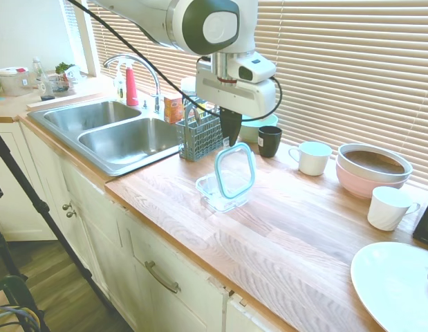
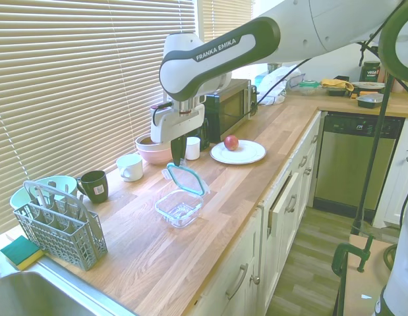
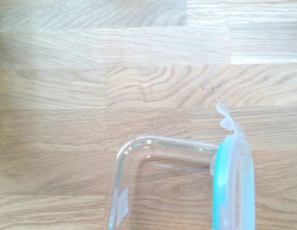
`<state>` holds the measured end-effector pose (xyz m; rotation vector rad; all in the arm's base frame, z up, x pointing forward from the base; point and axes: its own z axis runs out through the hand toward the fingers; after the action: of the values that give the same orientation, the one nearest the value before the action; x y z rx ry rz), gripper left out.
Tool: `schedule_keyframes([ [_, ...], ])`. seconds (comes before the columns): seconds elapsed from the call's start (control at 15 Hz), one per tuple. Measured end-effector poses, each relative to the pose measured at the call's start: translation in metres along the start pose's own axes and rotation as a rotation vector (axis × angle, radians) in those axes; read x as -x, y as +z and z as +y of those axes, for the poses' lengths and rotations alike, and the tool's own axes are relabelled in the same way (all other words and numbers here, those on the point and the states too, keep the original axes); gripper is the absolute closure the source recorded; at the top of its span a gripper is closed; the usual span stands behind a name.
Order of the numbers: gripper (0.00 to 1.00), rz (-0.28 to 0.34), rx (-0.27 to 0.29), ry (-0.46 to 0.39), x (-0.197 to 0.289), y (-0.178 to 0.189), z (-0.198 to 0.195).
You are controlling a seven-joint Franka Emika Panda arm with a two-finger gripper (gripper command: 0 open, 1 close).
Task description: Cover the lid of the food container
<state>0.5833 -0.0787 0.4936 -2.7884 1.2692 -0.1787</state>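
At frame centre the gripper pinches the teal-rimmed clear plastic lid tilted above the small clear rounded-square container, apparently to lower it on

I see the lid as clear plastic with a teal rim, above the clear food container. The countertop is pale striped wood grain. Nearby: a pink bowl, a dark green mug, white cups, cream slatted blinds.
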Motion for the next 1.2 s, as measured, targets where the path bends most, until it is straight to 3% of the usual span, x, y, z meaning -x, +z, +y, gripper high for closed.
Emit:
schedule_keyframes([
  [0.93, 1.00, 0.067, 0.158, -0.014, 0.050, 0.094, -0.072],
  [1.2, 1.00, 0.074, 0.180, -0.014, 0.054, 0.115, -0.081],
])
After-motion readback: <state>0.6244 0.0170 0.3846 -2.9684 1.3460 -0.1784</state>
